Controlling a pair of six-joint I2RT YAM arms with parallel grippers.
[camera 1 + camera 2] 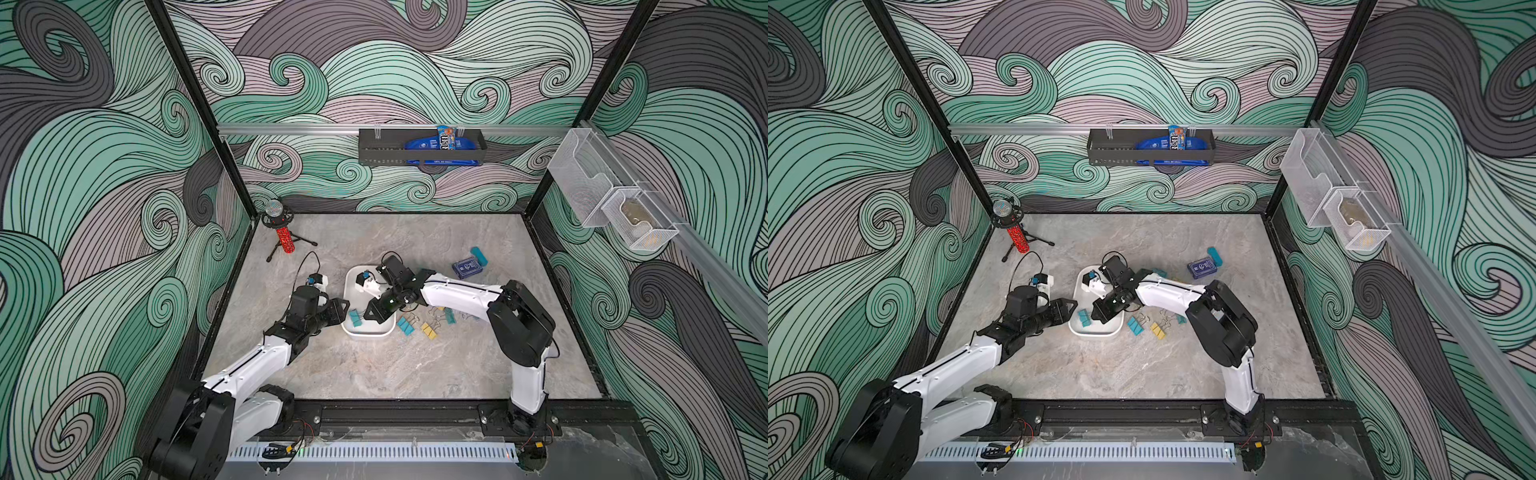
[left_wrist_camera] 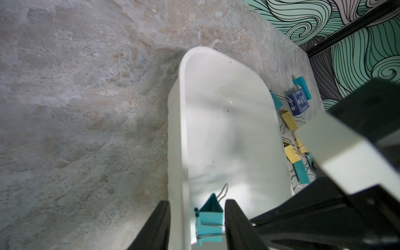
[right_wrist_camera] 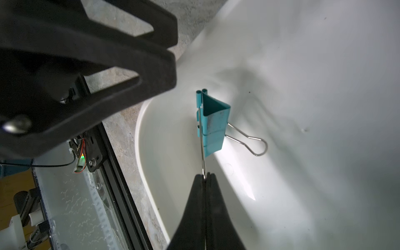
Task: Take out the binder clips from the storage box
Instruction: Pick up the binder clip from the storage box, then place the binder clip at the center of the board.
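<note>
TOP VIEWS
Storage box: count one. It sits on the table, long axis running from the front edge toward the back wall.
Teal binder clip: inside the box at the near end, beside the left wall. Its long axis runs along the box's length.
Right gripper: reaches into the box just beside this clip.
Left gripper: at the box's left wall.
Loose binder clips: teal and yellow, on the table just right of the box and partly under the right arm. The count is not legible here.
Card box, teal block: one each, touching, farther right.

LEFT WRIST VIEW
Left gripper: jaws apart, one finger outside the box wall, one inside. The clip shows between them.
Loose clips: three yellow and two teal bodies are visible beyond the box; the arm hides the rest.

RIGHT WRIST VIEW
Right gripper: jaws closed together, pinching one wire handle of the clip.
Clip body: a seam crosses its middle, so one clip or two end to end cannot be told. The free wire loop lies out sideways over the box floor.
</note>
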